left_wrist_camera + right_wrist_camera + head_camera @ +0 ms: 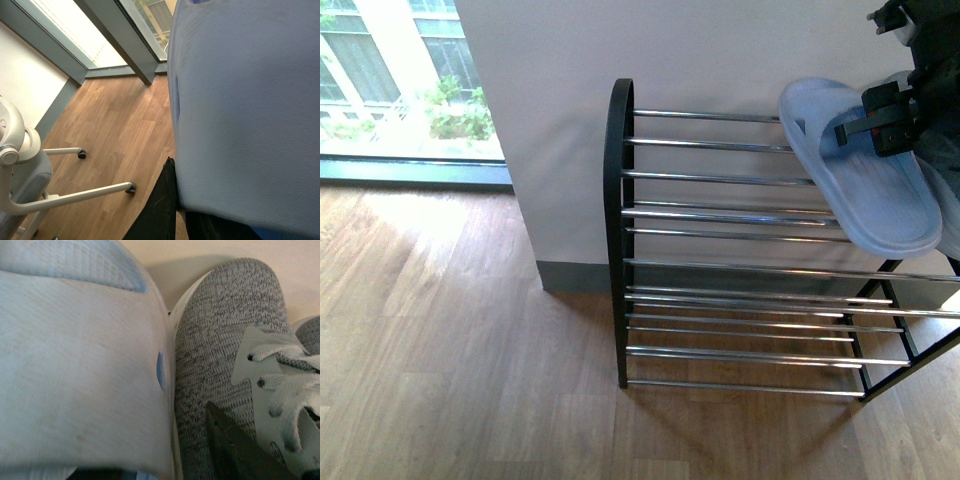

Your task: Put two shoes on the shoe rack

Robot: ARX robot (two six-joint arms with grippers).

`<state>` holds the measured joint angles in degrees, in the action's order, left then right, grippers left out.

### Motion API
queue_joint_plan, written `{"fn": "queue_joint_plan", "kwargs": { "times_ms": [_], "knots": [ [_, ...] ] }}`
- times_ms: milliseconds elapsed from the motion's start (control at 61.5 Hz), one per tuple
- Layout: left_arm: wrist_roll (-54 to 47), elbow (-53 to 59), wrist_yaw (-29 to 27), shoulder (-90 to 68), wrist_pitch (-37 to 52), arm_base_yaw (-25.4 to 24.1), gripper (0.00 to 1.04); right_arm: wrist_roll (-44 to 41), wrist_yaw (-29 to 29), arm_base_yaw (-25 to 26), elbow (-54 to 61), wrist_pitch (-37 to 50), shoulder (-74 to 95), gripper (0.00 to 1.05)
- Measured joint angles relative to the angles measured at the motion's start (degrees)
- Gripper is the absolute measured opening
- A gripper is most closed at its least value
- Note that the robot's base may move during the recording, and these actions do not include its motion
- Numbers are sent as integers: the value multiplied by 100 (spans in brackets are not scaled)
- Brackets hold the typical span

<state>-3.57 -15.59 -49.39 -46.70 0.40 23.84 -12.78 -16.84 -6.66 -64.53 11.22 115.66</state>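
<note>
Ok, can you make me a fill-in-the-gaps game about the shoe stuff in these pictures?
1. The slipper up by the shoe rack's top rods is light ____.
2. The shoe rack stands on a ____ floor.
3. In the right wrist view, the knit sneaker beside the slipper is coloured ____.
4. The rounded end of the shoe rack's frame is coloured ____.

Missing words: blue; wooden; grey; black.

A pale blue slipper (865, 165), faintly textured. A grey speckled knit sneaker (220, 365) with white sole edge and pale laces. The rack (740, 250) has a black frame and shiny chrome rods. Brown wood-grain floor (450, 350), white wall (550, 120).
</note>
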Motion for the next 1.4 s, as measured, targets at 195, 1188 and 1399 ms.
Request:
{"fn": "queue_joint_plan", "kwargs": {
  "times_ms": [195, 1188, 1399],
  "knots": [
    [0, 0, 0, 0, 0, 0, 2, 444, 560, 114, 83, -1276, -940, 84],
    [0, 0, 0, 0, 0, 0, 2, 1198, 2026, 1043, 4199, 3250, -4894, 12],
    [0, 0, 0, 0, 0, 0, 2, 1217, 1711, 686, 5097, 3324, -5694, 1]
  ]
}}
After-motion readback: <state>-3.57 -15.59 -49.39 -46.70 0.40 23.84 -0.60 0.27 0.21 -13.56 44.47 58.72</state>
